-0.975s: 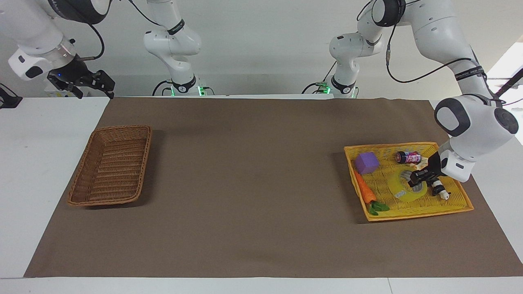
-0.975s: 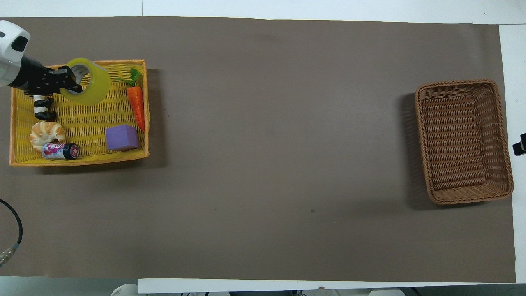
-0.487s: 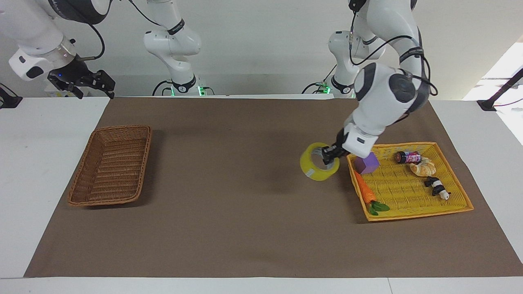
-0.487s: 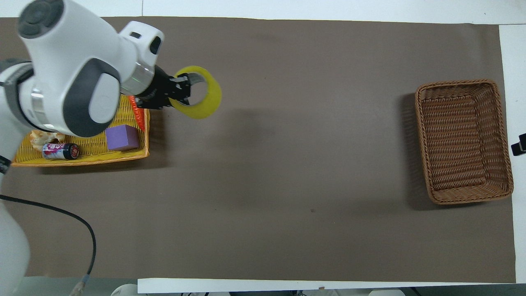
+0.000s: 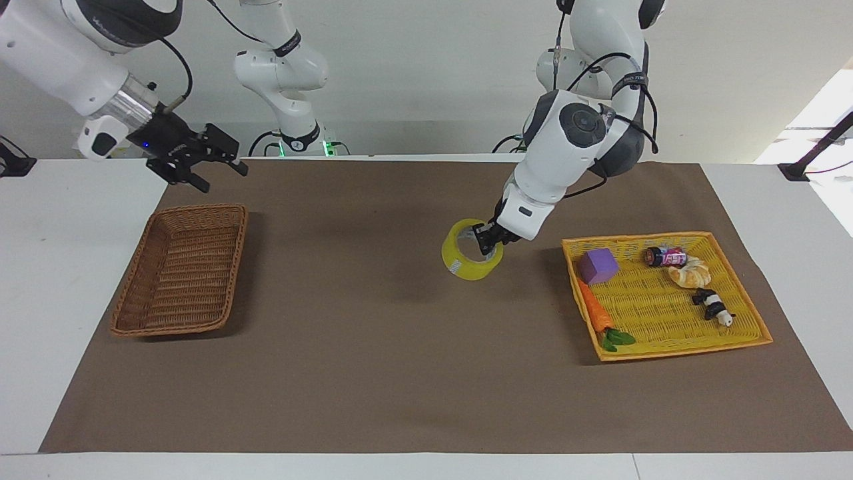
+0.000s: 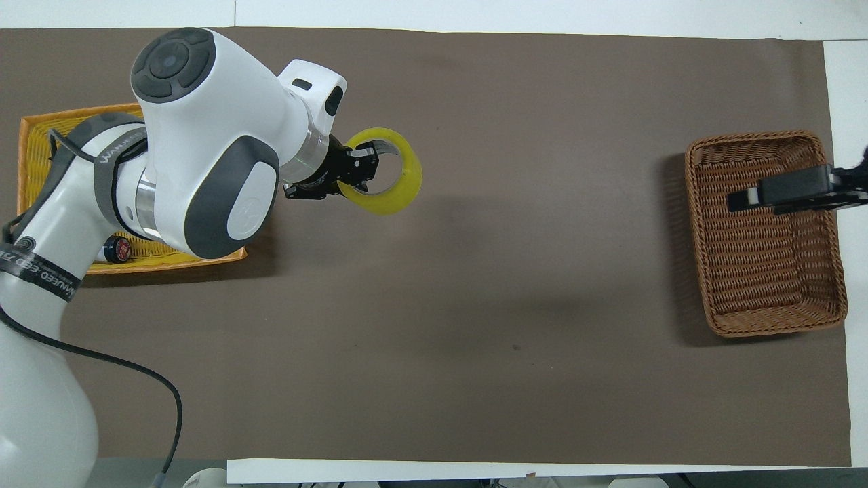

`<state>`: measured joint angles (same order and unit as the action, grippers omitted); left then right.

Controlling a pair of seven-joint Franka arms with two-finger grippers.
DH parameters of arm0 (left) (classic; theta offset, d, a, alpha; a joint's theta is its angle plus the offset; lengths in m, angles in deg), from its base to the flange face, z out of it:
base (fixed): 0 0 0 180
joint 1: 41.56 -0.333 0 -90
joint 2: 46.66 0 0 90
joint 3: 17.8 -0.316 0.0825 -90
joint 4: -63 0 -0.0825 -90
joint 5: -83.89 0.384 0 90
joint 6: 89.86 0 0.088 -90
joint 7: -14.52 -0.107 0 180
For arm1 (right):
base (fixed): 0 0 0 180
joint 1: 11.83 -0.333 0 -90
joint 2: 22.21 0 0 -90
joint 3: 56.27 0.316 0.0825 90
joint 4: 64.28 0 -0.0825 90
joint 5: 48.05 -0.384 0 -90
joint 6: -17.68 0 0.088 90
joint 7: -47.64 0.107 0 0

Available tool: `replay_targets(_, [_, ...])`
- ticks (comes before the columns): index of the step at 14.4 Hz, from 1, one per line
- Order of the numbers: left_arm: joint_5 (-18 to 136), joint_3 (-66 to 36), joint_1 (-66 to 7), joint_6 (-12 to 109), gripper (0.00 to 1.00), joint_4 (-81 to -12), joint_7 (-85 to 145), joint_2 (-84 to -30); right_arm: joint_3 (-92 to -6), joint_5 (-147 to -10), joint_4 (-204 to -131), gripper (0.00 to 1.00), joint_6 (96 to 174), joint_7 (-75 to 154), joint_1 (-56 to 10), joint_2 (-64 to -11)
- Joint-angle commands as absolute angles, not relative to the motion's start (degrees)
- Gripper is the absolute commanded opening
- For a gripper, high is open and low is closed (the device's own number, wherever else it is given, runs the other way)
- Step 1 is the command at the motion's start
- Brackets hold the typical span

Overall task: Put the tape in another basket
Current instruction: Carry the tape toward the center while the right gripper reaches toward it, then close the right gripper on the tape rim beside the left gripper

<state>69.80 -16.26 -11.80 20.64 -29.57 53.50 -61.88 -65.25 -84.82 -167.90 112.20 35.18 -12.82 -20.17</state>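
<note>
My left gripper (image 5: 488, 241) is shut on the rim of the yellow tape (image 5: 466, 267), with one finger inside the roll. It holds the roll in the air over the brown mat, between the yellow tray and the middle of the table. The overhead view shows the same gripper (image 6: 355, 173) and tape (image 6: 405, 187). The brown wicker basket (image 5: 180, 280) sits at the right arm's end of the table and holds nothing. My right gripper (image 5: 203, 163) is open and hangs over the basket (image 6: 766, 271), where it shows as a dark bar (image 6: 790, 193).
The flat yellow tray (image 5: 666, 341) at the left arm's end holds a purple block (image 5: 598, 265), a carrot (image 5: 595, 310), a small can (image 5: 665, 256), a croissant (image 5: 690, 272) and a black-and-white toy (image 5: 712, 307). A brown mat (image 5: 373, 360) covers the table.
My left gripper lifted the tape out of the yellow tray and carried it over the mat toward the wicker basket. My right gripper moved from beside the table to over the basket.
</note>
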Motion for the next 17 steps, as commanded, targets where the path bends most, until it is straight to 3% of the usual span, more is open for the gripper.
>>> replay_targets(1, [68.4,-16.9,-11.0,21.1,0.0,-31.5,53.1,-60.1,-64.7,-100.4,-174.0,1.0,120.7,35.9,-16.3,-23.2])
replay_targets(6, [68.3,-17.1,-11.0,21.6,0.0,-31.7,53.2,-60.0,-64.7,-126.8,-177.4,1.0,134.5,33.8,-28.4,-30.5])
replay_targets(9, [68.3,-17.1,-10.8,21.8,0.0,-31.9,53.2,-59.9,-64.7,-139.9,-178.2,1.0,138.3,31.7,-34.7,-33.7])
replay_targets(12, [68.3,-17.1,-10.5,21.8,0.0,-32.0,53.3,-59.8,-64.6,-142.7,-179.1,1.0,143.3,28.9,-39.3,-34.0])
replay_targets(17, [68.3,-17.1,-10.4,21.9,0.0,-32.6,53.5,-59.8,-64.7,-146.6,-179.1,1.0,144.2,28.7,-41.4,-34.0])
